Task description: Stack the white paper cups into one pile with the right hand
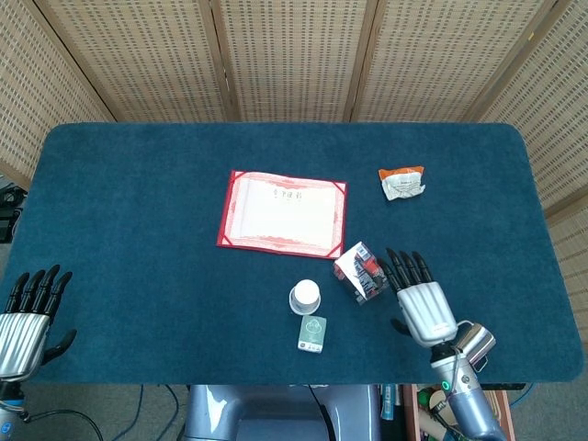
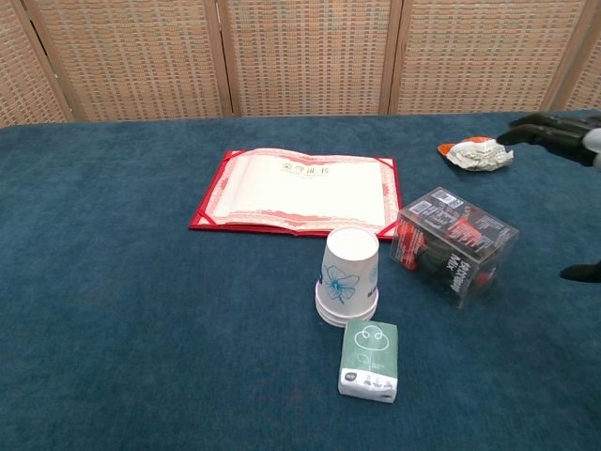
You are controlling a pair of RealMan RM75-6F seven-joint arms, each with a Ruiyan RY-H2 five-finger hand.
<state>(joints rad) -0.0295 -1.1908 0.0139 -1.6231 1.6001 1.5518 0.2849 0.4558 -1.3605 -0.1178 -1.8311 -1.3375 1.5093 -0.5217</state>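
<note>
The white paper cups (image 2: 349, 278) stand mouth-down in one nested pile on the blue table (image 1: 138, 202); the chest view shows at least two rims at the base, but the exact count cannot be told. The top cup bears a blue flower print. Touching or just beside the pile at its 6 o'clock lies one green tissue pack (image 2: 369, 360). At its 3 o'clock, near but apart, sits one clear plastic box (image 2: 454, 243) with red and black contents that cannot be made out. One open red certificate folder (image 1: 282, 212) lies at the pile's 12 o'clock. One crumpled orange-and-white wrapper (image 1: 401, 182) rests well apart toward 1 o'clock. One small steel pitcher (image 1: 476, 342) stands near the table's front right edge. The right hand (image 1: 424, 308) is past the box at 3 o'clock, fingers stretched apart, holding nothing. The left hand (image 1: 25, 318) is at the front left corner, fingers extended and empty.
</note>
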